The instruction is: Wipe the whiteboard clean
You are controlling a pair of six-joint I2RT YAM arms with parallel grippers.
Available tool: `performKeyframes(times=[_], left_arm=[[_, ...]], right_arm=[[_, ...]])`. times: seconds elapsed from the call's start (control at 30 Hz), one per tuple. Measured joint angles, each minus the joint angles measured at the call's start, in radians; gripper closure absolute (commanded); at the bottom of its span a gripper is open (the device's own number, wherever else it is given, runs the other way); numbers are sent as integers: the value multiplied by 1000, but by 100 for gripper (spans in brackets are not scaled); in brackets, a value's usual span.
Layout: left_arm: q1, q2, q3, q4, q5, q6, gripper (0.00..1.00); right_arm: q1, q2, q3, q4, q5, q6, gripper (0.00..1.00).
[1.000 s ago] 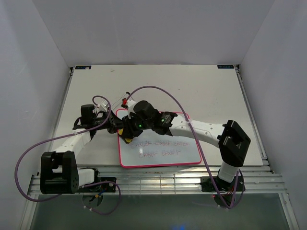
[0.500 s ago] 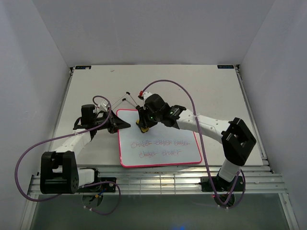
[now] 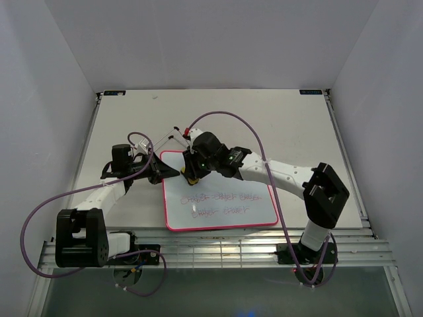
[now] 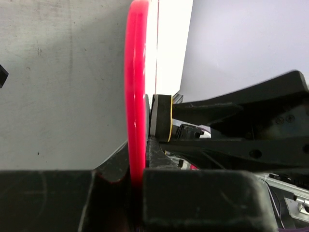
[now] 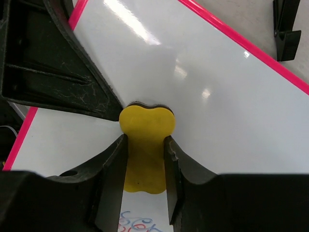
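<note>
Right jaws clamping eraser (image 5: 145,140), left jaws pinching whiteboard (image 4: 136,96)

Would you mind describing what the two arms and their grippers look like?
Both arms have white link shells and chunky black joint housings: left arm, right arm. A purple cable loops along each. The left gripper and right gripper are matte black and angular, with faint scuffs.

A pale grey table (image 3: 264,125), faintly scuffed, sits in an alcove of plain white walls: a back wall (image 3: 211,39), a left wall (image 3: 39,99) and a right wall (image 3: 390,99). Slatted metal rails (image 3: 218,249) line its near edge. The light is soft and even.
</note>
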Motion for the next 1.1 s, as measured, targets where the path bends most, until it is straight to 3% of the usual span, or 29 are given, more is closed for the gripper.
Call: performKeyframes(times=[0.33, 0.63, 0.8, 0.97, 1.1], left_arm=[[-3, 0, 0, 0, -3, -1, 100], [-3, 0, 0, 6, -2, -2, 100], [-3, 0, 0, 8, -2, -3, 100], [-5, 0, 0, 6, -5, -2, 100], [-5, 0, 0, 5, -6, -2, 100]], right_arm=[[-50, -80, -147, 86, -97, 23, 79], [148, -126, -140, 85, -150, 15, 79], [190, -153, -167, 94, -160, 18, 79], [124, -264, -332, 114, -146, 50, 79], [-63, -415, -553, 115, -130, 98, 79]])
